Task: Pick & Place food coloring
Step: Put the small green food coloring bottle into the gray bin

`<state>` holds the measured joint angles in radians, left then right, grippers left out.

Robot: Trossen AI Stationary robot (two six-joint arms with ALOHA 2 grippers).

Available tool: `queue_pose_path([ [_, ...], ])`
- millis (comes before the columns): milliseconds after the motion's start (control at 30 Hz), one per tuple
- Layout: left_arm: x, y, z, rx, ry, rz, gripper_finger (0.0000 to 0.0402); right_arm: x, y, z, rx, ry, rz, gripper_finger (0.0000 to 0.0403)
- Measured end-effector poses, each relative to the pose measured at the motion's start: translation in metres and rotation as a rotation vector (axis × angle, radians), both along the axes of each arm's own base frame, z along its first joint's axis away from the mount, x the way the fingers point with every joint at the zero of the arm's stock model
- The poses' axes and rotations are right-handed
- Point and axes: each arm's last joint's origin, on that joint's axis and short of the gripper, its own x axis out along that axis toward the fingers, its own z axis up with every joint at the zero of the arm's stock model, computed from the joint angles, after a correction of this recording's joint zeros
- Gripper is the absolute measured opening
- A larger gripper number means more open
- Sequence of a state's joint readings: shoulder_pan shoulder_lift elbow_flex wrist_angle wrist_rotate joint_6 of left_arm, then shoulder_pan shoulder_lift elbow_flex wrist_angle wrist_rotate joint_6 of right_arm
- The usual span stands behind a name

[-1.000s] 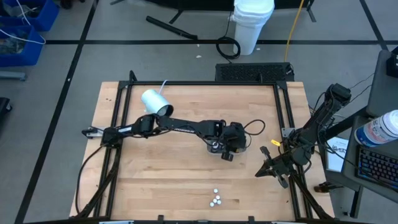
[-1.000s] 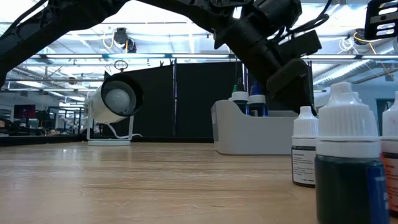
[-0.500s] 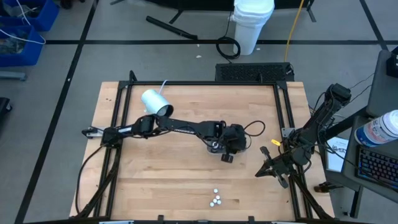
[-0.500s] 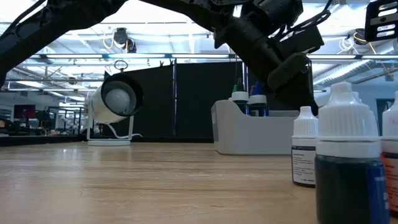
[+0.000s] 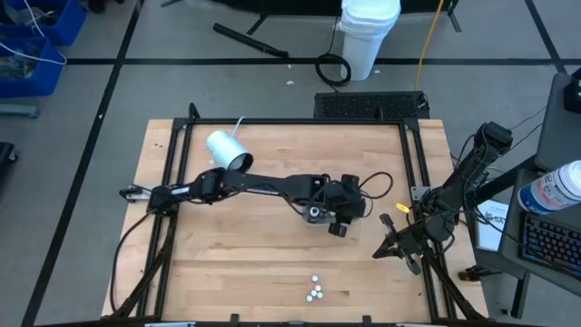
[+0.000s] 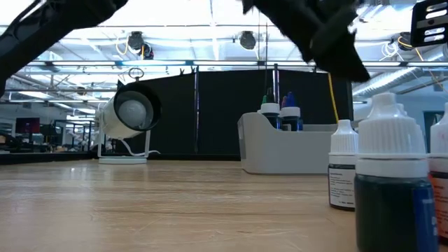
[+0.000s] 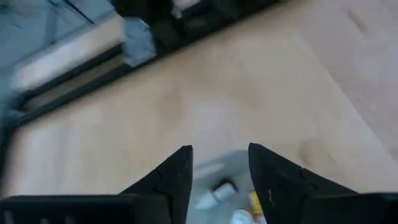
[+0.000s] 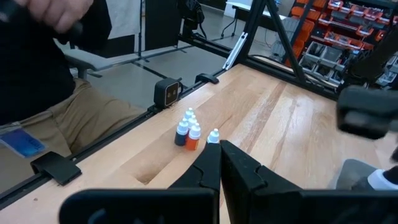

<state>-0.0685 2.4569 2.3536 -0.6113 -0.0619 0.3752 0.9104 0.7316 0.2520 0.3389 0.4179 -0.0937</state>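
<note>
Several food coloring bottles stand in a cluster near the table's front edge, also seen in the right wrist view and close up in the low view. More bottles stand or lie in the grey tray at mid-table. My left gripper hangs above the tray, open, with nothing between its fingers. My right gripper waits shut near the table's right edge.
A white cylinder with a dark mouth lies at the table's far left. A black frame runs round the table's edges. A person sits beyond the table's front edge. Bare wood lies between the tray and the bottle cluster.
My left gripper has risen from the tray, out of the space just to the right of the bottles standing in it, and has shifted slightly toward the table's right edge. The bottles in the tray and on the table have kept still.
</note>
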Motion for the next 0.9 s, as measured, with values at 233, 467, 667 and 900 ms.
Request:
queue_pose_path([
  [233,-0.047,-0.027,0.077,0.057,0.006,-0.046,0.0174,0.0,0.0,0.0,0.002,0.002,0.002,0.0],
  [467,-0.128,-0.074,0.122,-0.026,0.282,-0.123,0.0135,0.0,0.0,0.002,0.018,-0.013,0.003,0.0],
  [667,-0.164,-0.139,0.118,-0.047,0.216,-0.355,0.0012,0.0,0.003,0.005,0.05,-0.023,0.065,0.0],
  [900,-0.212,-0.165,0.053,-0.125,0.047,-0.462,0.0006,0.003,0.008,0.0,0.062,0.001,0.077,0.0],
])
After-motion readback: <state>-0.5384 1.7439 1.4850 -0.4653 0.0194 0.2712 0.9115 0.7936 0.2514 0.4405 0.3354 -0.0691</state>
